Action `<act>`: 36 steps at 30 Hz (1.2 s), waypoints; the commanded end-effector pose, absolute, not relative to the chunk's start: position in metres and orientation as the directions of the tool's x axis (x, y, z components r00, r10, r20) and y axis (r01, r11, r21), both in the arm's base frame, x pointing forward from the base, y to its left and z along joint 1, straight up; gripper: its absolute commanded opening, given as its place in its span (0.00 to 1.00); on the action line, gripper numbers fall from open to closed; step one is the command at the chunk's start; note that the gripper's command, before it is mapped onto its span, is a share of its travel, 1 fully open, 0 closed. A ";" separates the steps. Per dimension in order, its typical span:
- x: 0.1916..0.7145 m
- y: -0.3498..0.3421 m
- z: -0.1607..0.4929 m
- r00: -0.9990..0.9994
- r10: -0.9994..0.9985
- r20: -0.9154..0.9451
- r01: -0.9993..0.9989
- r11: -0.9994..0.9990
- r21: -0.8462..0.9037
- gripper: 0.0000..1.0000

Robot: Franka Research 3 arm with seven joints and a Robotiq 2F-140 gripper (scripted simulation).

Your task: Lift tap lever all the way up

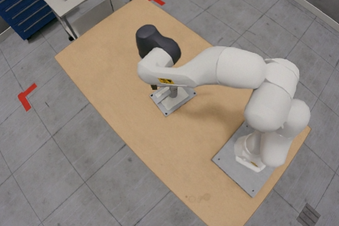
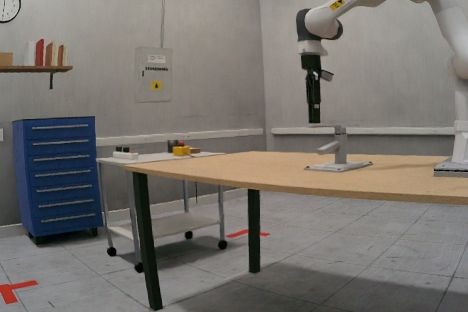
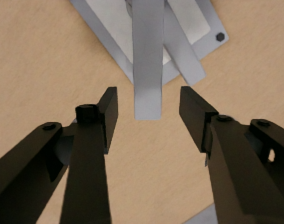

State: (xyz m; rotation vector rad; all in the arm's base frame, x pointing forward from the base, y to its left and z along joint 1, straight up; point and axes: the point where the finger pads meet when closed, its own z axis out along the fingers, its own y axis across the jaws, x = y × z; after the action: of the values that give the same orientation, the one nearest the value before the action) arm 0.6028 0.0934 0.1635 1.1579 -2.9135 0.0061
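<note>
The grey tap point(image 2: 340, 147) stands upright on a grey base plate point(image 1: 173, 99) in the middle of the wooden table. Its flat lever point(image 3: 148, 65) lies about level at the top of the tap and points away from the column. The spout point(image 3: 185, 57) sits lower and angles off to the side. My gripper point(image 3: 148, 100) points straight down just above the lever's free end, one finger on each side, with gaps between fingers and lever. The fingers are partly open and hold nothing. In the exterior view the gripper's tips point(image 2: 314, 119) hover right over the lever's tip. The arm hides most of the tap in the top view.
The robot's base point(image 1: 250, 159) is bolted to a plate at the table's near right corner. A small cart point(image 2: 150, 157) with a yellow button box stands beyond the table's far end, next to a blue drawer cabinet point(image 2: 57, 175).
</note>
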 end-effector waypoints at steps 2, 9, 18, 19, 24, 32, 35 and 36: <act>0.604 0.094 0.156 -0.724 -0.690 0.005 -0.690 0.724 -0.001 0.44; 0.604 0.094 0.149 -0.724 -0.690 0.005 -0.690 0.724 -0.001 0.44; 0.604 0.094 0.136 -0.724 -0.690 0.005 -0.690 0.724 -0.001 0.44; 0.604 0.094 0.134 -0.724 -0.690 0.005 -0.690 0.724 -0.001 0.44; 0.604 0.093 0.128 -0.724 -0.690 0.005 -0.690 0.724 -0.001 0.44; 0.604 0.093 0.123 -0.724 -0.690 0.005 -0.690 0.724 -0.001 0.44; 0.604 0.093 0.121 -0.724 -0.690 0.005 -0.690 0.724 -0.001 0.44; 0.604 0.093 0.121 -0.724 -0.690 0.005 -0.690 0.724 -0.001 0.44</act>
State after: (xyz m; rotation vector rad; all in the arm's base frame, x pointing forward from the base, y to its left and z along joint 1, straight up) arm 0.6024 0.0933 0.1237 1.1560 -2.9124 0.0056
